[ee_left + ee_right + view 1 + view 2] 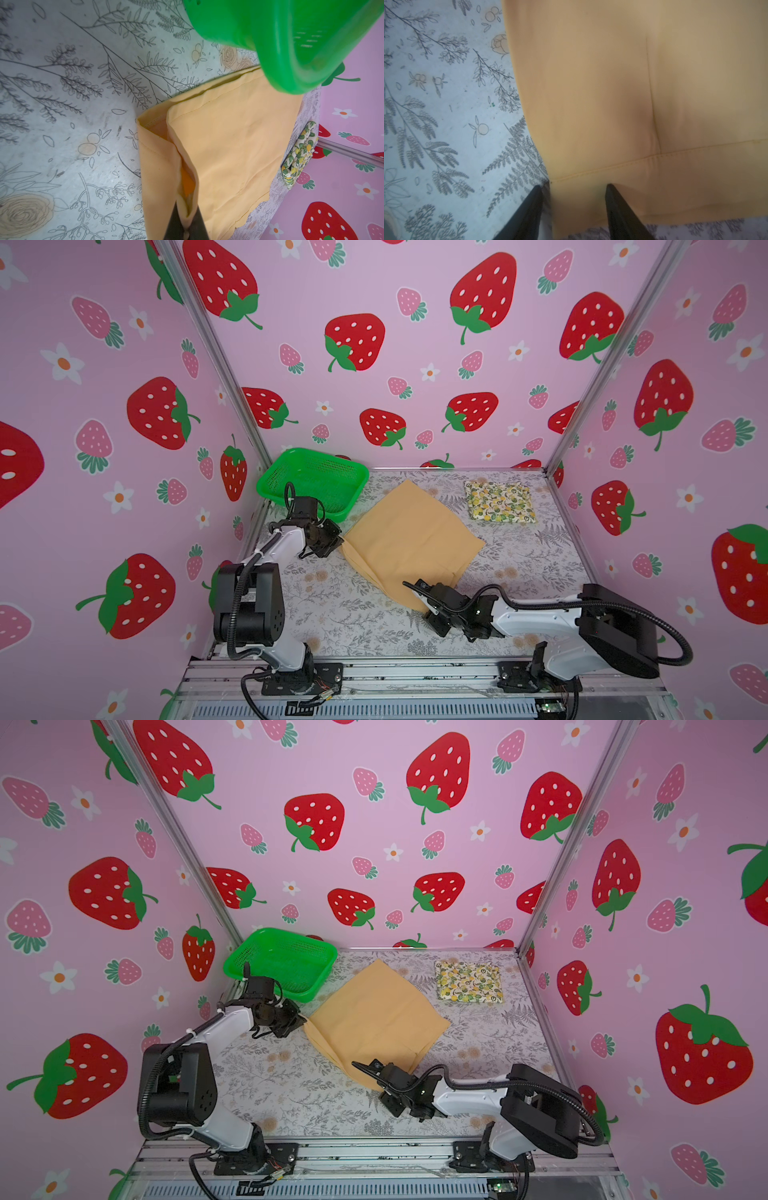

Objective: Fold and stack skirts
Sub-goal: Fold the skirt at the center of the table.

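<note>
Tan skirt [411, 539] and lemon skirt [500, 502] lie outside the basket [320, 477]; left jaws clamp the tan skirt, right jaws apart.

Basket [320, 477] left of unfolded skirt [411, 539]

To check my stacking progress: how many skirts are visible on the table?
2. The mustard skirt lies mid-table beside the green basket; the folded lemon-print skirt lies near the far right corner.

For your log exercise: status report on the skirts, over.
Left end effector shut on tan skirt; right end effector open astride its hem. Lemon skirt folded, apart. Basket beside, not blocking.
</note>
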Controlling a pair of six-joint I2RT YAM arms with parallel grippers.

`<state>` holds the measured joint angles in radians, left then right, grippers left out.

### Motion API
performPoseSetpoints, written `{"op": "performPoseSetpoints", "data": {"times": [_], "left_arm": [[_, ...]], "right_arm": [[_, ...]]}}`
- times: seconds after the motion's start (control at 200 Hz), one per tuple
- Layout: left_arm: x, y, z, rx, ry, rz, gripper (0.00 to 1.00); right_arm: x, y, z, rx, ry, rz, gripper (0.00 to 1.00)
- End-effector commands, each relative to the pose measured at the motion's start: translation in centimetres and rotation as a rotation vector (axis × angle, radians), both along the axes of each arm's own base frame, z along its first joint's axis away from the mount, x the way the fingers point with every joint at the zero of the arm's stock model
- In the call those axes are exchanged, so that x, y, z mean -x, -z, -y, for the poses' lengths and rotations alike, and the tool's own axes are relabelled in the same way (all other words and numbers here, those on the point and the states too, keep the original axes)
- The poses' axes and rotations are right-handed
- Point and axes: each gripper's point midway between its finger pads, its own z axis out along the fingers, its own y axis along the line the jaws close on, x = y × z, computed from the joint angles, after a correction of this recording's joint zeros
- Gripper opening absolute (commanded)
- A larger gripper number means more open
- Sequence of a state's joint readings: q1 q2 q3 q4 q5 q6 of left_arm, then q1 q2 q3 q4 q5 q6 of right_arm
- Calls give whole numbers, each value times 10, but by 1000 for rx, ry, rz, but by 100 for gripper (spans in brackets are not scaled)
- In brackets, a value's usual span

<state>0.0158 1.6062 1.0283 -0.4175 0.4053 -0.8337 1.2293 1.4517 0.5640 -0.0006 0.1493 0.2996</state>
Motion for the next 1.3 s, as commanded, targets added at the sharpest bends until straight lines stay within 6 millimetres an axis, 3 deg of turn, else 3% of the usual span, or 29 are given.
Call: {"op": "performPoseSetpoints", "data": {"times": [0.0, 0.345, 0.535, 0.956, 1.151, 1.291], "left_arm": [[-11, -13, 0, 11, 9, 29, 0], [-14, -14, 2, 22, 21, 33, 0], [-11, -24, 2, 21, 27, 50, 0], [22, -86, 4, 3, 50, 205, 0], [32, -127, 22, -10, 111, 296, 0], [20, -159, 45, -52, 161, 357, 0]], "right_arm": [[1, 4, -1, 24, 7, -6, 46], [-2, 13, 6, 62, 45, -8, 28], [1, -2, 1, 16, 34, -18, 14], [25, -55, -29, -169, -57, -132, 11], [32, -78, -37, -264, -52, -184, 7], [25, -87, -31, -318, 8, -211, 5]]}}
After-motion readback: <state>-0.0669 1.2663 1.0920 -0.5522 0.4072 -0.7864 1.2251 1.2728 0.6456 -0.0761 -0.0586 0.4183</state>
